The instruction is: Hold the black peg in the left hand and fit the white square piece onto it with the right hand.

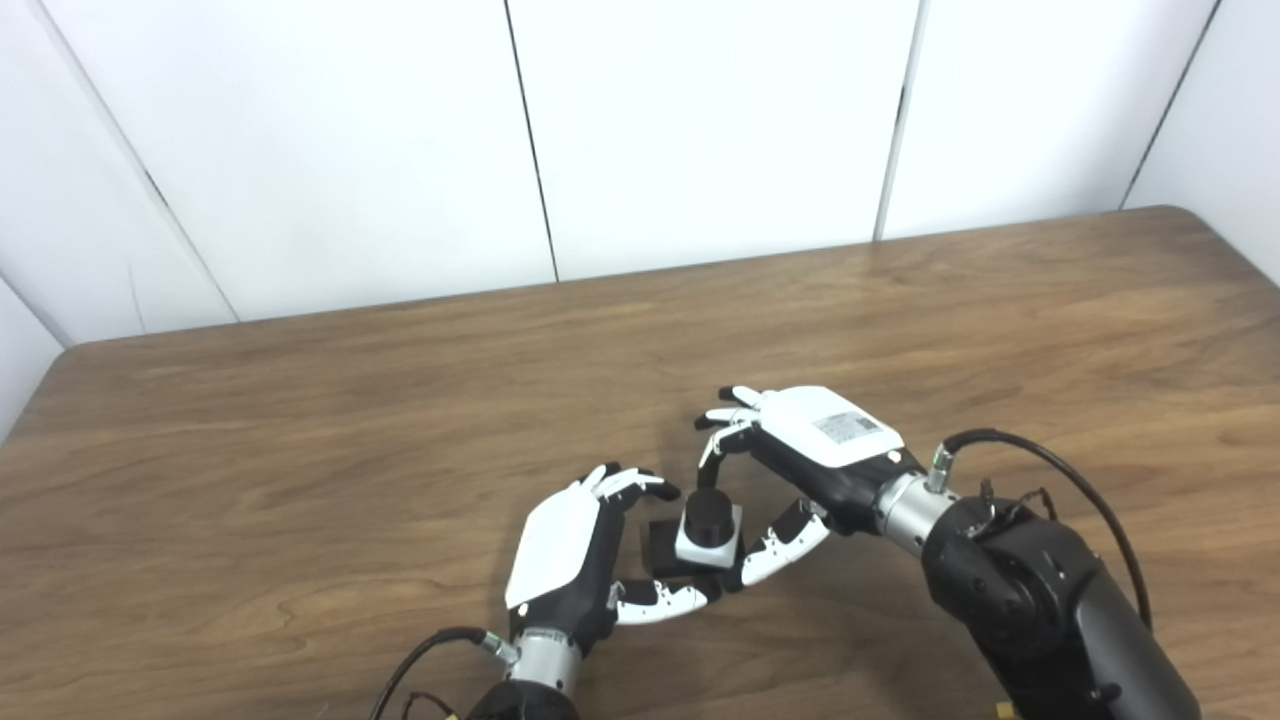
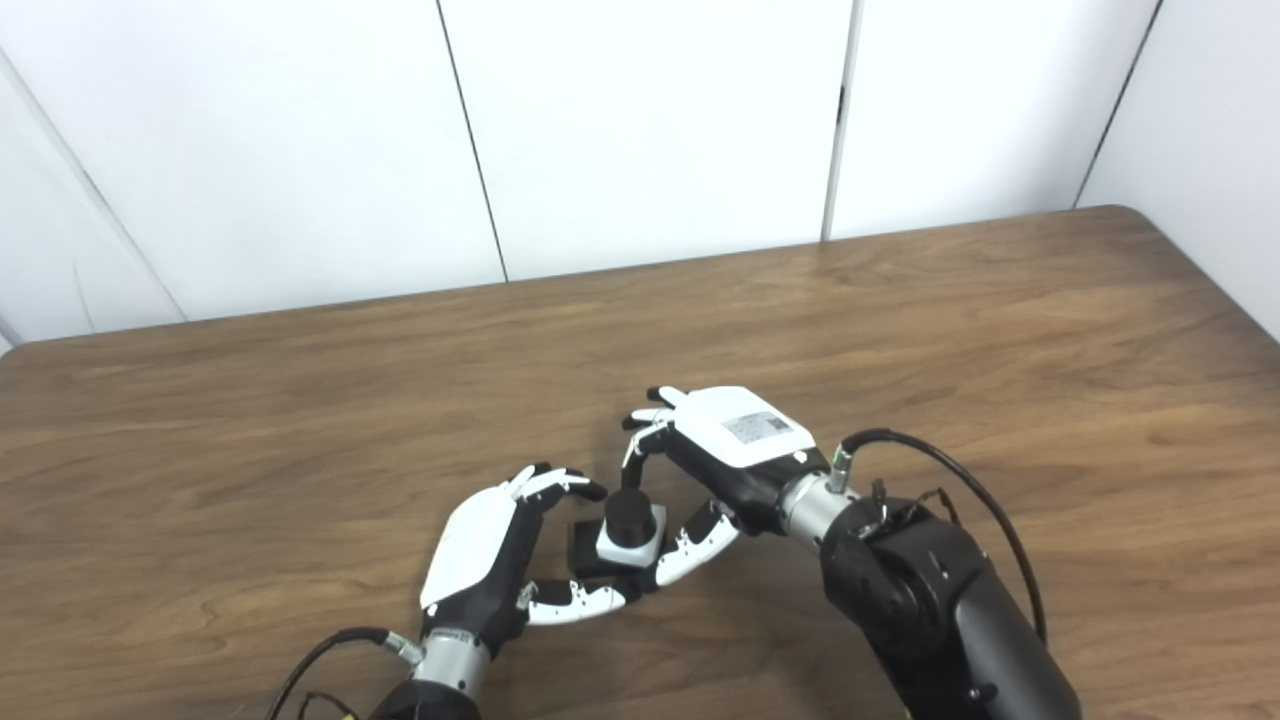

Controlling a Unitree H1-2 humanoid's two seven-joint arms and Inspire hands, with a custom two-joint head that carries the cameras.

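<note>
The black peg (image 1: 708, 510) stands upright on its black square base (image 1: 662, 545) on the table. The white square piece (image 1: 712, 548) sits around the peg, with the peg's round top sticking up through it. My left hand (image 1: 572, 555) is part open around the black base, fingers at its far side and thumb at its near side. My right hand (image 1: 800, 460) reaches in from the right, fingers curled down at the peg's far side and thumb against the white piece's near right corner. The same scene shows in the right eye view, with the white piece (image 2: 632, 545) between both hands.
The wooden table (image 1: 300, 450) runs out to the left, right and far side of the hands. White wall panels stand behind its far edge. A black cable (image 1: 1060, 470) loops off my right wrist.
</note>
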